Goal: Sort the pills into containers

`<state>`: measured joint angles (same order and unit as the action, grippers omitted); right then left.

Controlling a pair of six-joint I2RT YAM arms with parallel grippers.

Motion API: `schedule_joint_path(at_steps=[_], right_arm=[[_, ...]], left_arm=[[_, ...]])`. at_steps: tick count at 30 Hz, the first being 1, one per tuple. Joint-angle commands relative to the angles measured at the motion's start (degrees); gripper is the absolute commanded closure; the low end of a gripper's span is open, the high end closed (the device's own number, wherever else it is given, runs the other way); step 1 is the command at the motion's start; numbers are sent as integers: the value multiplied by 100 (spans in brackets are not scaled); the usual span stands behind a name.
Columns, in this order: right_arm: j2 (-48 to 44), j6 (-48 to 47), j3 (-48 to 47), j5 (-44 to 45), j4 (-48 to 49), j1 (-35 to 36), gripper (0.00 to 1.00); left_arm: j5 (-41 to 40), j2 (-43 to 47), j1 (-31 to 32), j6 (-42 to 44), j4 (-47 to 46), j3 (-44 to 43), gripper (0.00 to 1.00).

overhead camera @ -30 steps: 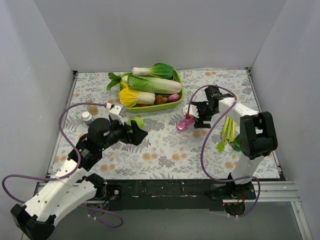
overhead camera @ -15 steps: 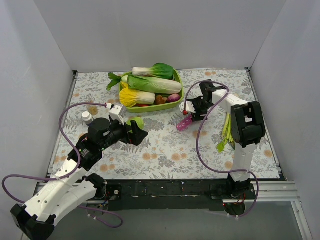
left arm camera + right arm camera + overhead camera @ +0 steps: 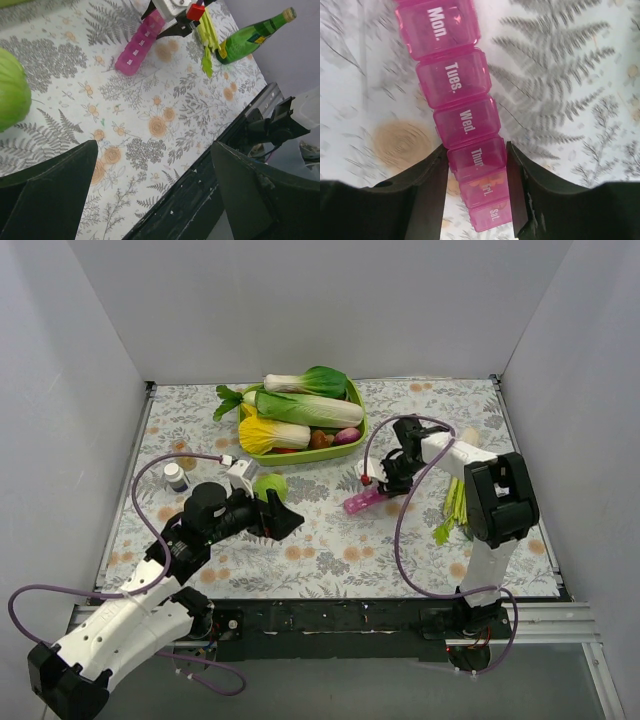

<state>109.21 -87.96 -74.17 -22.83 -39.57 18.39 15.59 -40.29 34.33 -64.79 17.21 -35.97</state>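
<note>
Right claw (image 3: 475,165): pinching the pink strip of containers (image 3: 455,80) across its Thur. cell, low over the tabletop (image 3: 330,540) near the green tray (image 3: 358,430).
Left claw (image 3: 150,185): gaping wide, holding nothing, hovering well apart from the strip.
Progress: appearing partial, showing orange pills (image 3: 489,179) in Fri. and Sat. only, nothing in Mon. to Wed.
Views: right wrist alone exposing day labels and pills; top external alone placing both arms.

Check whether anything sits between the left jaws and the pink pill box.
Nothing visible. Only bare floral cloth lies between the left jaws and the pill box; the green ball sits off to one side. The right jaws grip the pill box from either side.
</note>
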Motion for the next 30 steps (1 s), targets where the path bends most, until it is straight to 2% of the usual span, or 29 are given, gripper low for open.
schedule_joint_path(at_steps=[1, 8, 10, 13, 14, 15, 17, 20, 22, 26, 29, 30], right_arm=[[-626, 902, 883, -318, -34, 568, 64], [-1428, 3177, 2089, -47, 1292, 2446, 64], [-1490, 3992, 2205, 155, 1820, 2704, 64], [-1499, 4584, 2293, 226, 2129, 2968, 61], [-1499, 4673, 2224, 174, 2094, 2986, 59], [-1482, 4744, 2188, 113, 2068, 2986, 52], [-1499, 4684, 2074, -238, 1735, 2986, 37], [-1744, 4473, 1907, -617, 1365, 2960, 22], [-1990, 4271, 1828, -897, 1172, 2898, 19], [-2246, 3656, 1783, -1398, 645, 2408, 18], [-2448, 3286, 1941, -1899, 661, 2038, 18], [-2500, 3242, 2002, -2031, 792, 1967, 19]], left_arm=[[400, 83, 4, -674, -473, 397, 2], [506, -40, -5, -1939, -1254, 1293, 4], [602, -171, 4, -2316, -1517, 1486, 9], [708, -224, 4, -2485, -1695, 1724, 17], [743, -216, 4, -2451, -1695, 1751, 18], [795, -224, -5, -2363, -1686, 1751, 19], [963, -198, 4, -1933, -1677, 1690, 19], [1156, -251, 13, -1180, -1511, 1462, 17], [1244, -321, 4, -747, -1326, 1189, 16], [1665, -558, 30, 674, -1176, 811, 16], [1947, -672, 39, 1370, -1404, 705, 15], [2121, -803, 30, 1860, -1492, 670, 15]])
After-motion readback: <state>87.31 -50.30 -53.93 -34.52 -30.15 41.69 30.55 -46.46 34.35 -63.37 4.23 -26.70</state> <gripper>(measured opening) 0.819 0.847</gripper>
